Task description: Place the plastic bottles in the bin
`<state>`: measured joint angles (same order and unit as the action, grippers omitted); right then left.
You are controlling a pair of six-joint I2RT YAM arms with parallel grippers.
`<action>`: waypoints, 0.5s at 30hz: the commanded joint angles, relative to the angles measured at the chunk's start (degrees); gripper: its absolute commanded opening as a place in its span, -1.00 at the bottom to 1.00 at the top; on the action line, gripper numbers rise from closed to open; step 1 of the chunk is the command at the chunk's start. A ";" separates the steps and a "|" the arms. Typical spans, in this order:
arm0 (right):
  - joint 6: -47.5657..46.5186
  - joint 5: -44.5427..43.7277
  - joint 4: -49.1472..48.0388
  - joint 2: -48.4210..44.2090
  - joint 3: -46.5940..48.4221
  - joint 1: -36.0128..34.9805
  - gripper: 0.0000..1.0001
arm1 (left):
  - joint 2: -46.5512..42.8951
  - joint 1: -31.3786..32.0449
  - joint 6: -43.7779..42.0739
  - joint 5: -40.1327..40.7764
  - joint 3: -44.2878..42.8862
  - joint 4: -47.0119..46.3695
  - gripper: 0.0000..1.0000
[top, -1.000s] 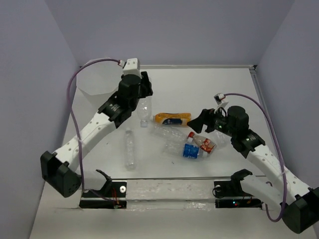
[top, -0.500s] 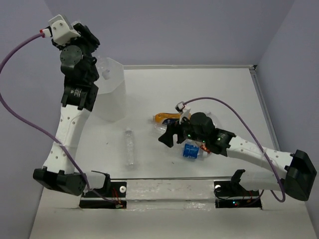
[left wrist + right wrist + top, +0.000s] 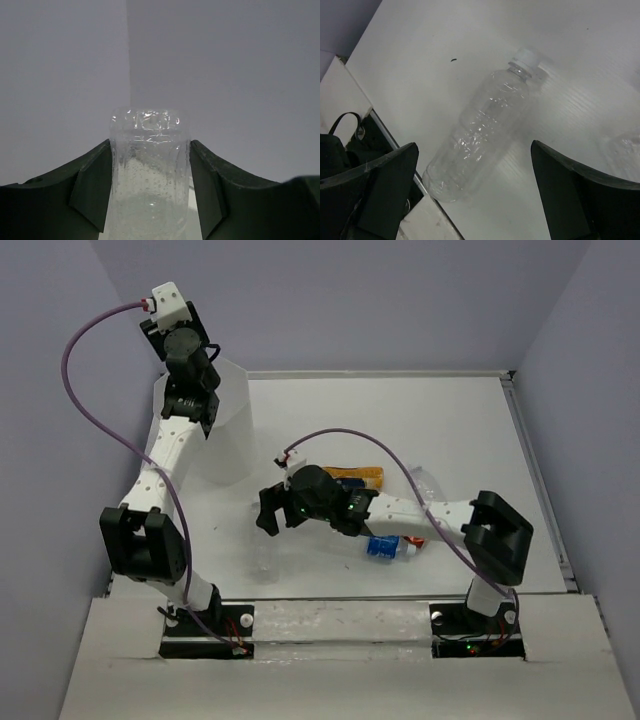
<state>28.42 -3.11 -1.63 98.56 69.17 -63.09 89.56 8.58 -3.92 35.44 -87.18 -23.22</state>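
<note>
My left gripper [image 3: 192, 345] is raised high at the back left, above the translucent white bin [image 3: 228, 435]. In the left wrist view it [image 3: 150, 150] is shut on a clear unlabelled bottle [image 3: 150, 175], seen against the wall. My right gripper [image 3: 268, 516] is open and empty, low over a clear bottle [image 3: 264, 558] lying near the front rail. In the right wrist view that bottle [image 3: 490, 110] lies between the spread fingers [image 3: 390, 175], white cap pointing away. An orange bottle [image 3: 352, 477], a blue-labelled bottle [image 3: 385, 546] and a clear bottle [image 3: 426, 483] lie mid-table. The red-labelled bottle is partly hidden.
The right arm [image 3: 420, 515] stretches across the bottle pile. A rail [image 3: 330, 618] runs along the table's near edge, close to the lying bottle's base. Walls enclose the left, back and right sides. Purple cables arc off both wrists.
My left arm lifted a clear bottle off the table and carried it up over the bin. My right arm swung left from the pile to above the lone clear bottle.
</note>
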 commanded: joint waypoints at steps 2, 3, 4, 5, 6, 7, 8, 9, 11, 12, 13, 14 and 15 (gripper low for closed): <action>3.48 -3.74 0.40 9.62 8.62 -1.16 0.99 | -2.72 -0.05 -2.84 1.66 3.50 -12.46 0.70; 3.74 -4.52 0.75 12.15 10.53 -1.16 0.99 | -3.16 -0.05 -1.45 0.95 4.55 -12.29 0.87; 3.74 -4.88 1.45 13.40 11.59 -1.16 0.99 | -4.12 -0.05 -0.66 -0.10 4.73 -11.76 0.98; 3.74 -5.75 1.89 14.63 12.74 -1.16 0.99 | -4.74 0.03 0.57 -0.63 4.65 -10.71 0.98; 3.74 -6.02 3.81 15.77 13.88 -1.16 0.99 | -5.35 -0.05 3.02 -1.42 4.47 -9.48 0.98; 3.83 -6.46 4.70 17.78 15.72 -1.16 0.99 | -6.84 0.03 3.91 -3.43 3.86 -7.12 0.98; 4.00 -6.73 4.97 18.67 16.26 -1.16 0.99 | -7.81 0.12 6.27 -4.49 3.68 -6.14 0.98; 4.27 -6.82 5.23 19.55 17.22 -1.16 0.99 | -9.65 0.21 8.91 -5.81 3.51 -4.13 0.98; 4.97 -7.43 5.58 21.66 17.67 -1.16 0.99 | -11.68 1.00 11.56 -9.50 3.42 -2.10 0.98; 5.23 -7.43 5.50 22.37 17.76 -1.16 0.99 | -12.73 1.44 13.83 -10.64 3.68 0.09 0.98; 5.67 -7.61 5.58 23.42 18.19 -1.16 0.99 | -14.92 2.22 15.16 -12.57 3.85 1.33 0.98; 5.94 -7.61 5.50 23.78 18.37 -1.16 0.96 | -16.16 2.67 16.48 -13.89 4.38 2.38 0.98; 6.20 -7.78 5.50 23.95 18.46 -1.16 0.88 | -17.21 3.02 17.62 -15.39 4.82 4.48 0.98</action>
<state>32.71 -8.47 3.70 121.32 84.44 -64.12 80.29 9.54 5.41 27.24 -82.24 -21.71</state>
